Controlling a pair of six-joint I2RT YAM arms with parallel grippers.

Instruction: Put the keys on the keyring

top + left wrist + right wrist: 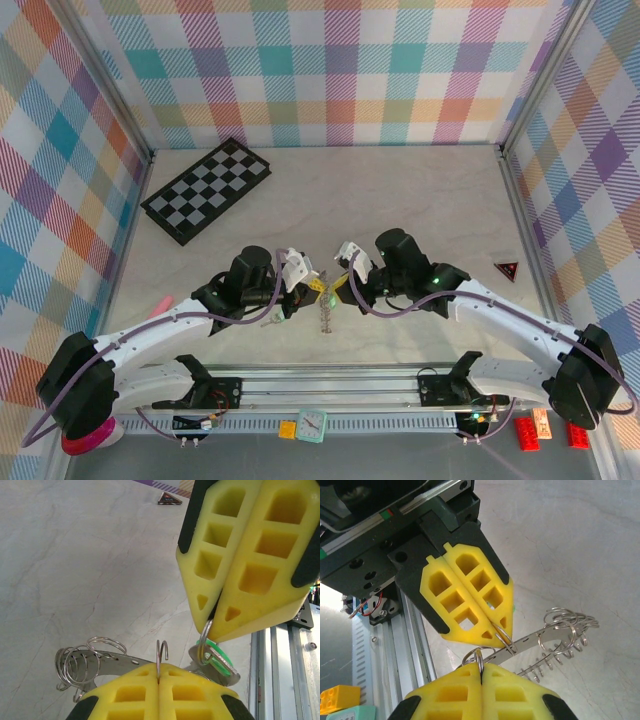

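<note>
Keyring: flat metal strip with a bunch of wire loops at one end, held off the table at centre, close to the near rail. Seen from above, long axis running from the meeting fingertips toward the near edge, looped end pointing away from the pinch; hanging or level, cannot tell. Left gripper clamped on one loop. Right gripper closed on the green-tagged key, gripped by its wire ring.

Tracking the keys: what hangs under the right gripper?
A wire ring pinched in the shut right gripper, a green-headed key hanging on it. The ring's top is hidden inside its grip.
</note>
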